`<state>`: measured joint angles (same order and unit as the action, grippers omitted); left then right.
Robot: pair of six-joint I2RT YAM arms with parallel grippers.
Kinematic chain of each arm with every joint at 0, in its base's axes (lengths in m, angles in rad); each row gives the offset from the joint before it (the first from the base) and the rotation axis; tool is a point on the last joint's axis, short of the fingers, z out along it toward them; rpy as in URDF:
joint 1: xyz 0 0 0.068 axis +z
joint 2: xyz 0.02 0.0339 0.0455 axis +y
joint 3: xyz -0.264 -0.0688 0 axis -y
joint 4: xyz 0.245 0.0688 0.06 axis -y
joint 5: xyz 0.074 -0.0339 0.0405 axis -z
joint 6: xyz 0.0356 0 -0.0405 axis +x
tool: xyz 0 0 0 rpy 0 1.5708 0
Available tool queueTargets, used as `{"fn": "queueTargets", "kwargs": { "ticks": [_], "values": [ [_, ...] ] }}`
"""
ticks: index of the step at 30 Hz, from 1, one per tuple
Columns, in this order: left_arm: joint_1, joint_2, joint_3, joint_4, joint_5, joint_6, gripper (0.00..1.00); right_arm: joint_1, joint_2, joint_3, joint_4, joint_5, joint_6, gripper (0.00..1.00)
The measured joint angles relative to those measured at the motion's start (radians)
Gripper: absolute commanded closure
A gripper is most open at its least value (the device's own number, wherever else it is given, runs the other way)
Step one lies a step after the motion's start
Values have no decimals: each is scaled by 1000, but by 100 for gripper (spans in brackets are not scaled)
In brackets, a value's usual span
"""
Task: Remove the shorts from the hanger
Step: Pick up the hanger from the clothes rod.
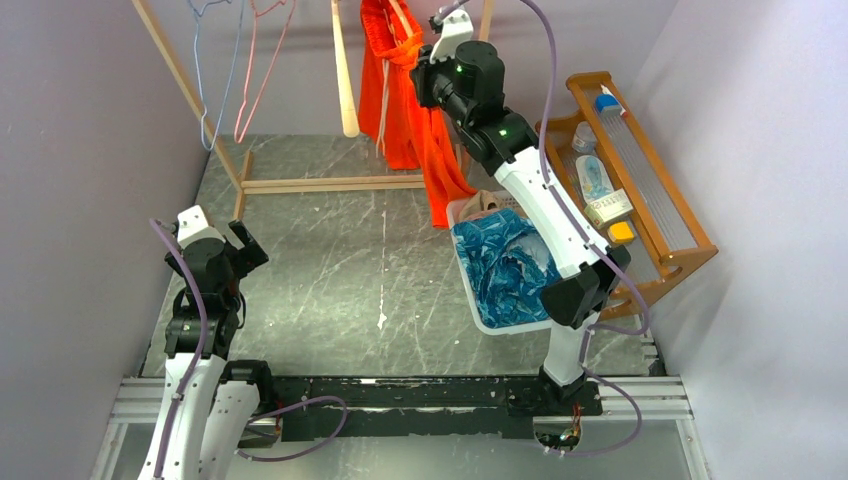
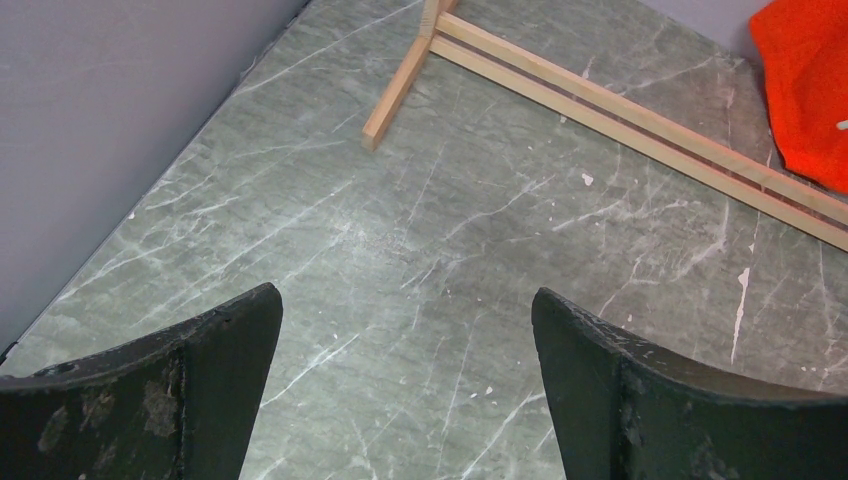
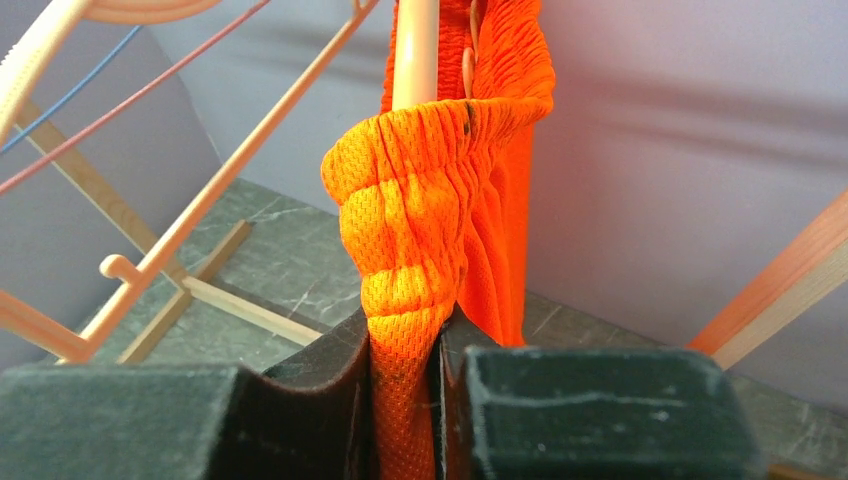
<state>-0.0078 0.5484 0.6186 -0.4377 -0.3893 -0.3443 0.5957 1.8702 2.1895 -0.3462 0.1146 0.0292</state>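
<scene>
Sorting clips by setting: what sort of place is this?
Probably a staged laundry corner, not a home: orange shorts hanging from a wooden rack, a basket of clothes, plain partition walls.

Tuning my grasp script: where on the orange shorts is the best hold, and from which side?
Probably the bunched waistband of the orange shorts, just under the hanger, coming from the arms' side: it folds into a thick ridge hanging free there. The right gripper is shut on that fold.
</scene>
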Motion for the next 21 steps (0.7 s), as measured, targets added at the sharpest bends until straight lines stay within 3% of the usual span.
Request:
{"fn": "queueTargets", "kwargs": {
  "ticks": [21],
  "values": [
    [0,5,0,0,-3,0,1,1,-47,-120,139,-13,106,100]
  ]
}}
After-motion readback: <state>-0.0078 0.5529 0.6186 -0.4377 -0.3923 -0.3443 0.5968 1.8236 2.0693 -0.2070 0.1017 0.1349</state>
